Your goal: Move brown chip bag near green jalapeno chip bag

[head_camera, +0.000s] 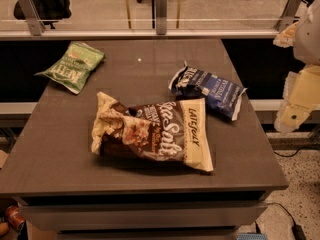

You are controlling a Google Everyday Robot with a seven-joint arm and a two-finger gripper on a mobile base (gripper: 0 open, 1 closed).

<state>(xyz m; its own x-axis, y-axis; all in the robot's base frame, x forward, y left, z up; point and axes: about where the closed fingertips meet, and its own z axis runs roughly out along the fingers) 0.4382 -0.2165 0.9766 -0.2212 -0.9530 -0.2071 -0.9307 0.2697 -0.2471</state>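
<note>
Located the claw (pixel 298 104) off the right edge of the desk (pixel 50 159), clear of every bag; it is fully open. Found the brown chip bag (pixel 152 131) lying flat at mid-desk, well to the left of the claw and slightly nearer the front. Noted the green jalapeno chip bag (pixel 74 65) much farther left of the claw, at the back corner — well apart from the brown one. Logged a dark blue bag (pixel 207 90) nearest the claw, just behind the brown bag's cream end. Judged light, soft, puffed, likely slick film with fragile contents. Recommend pinching a raised crease or the crumpled cream end from above — gently.
</note>
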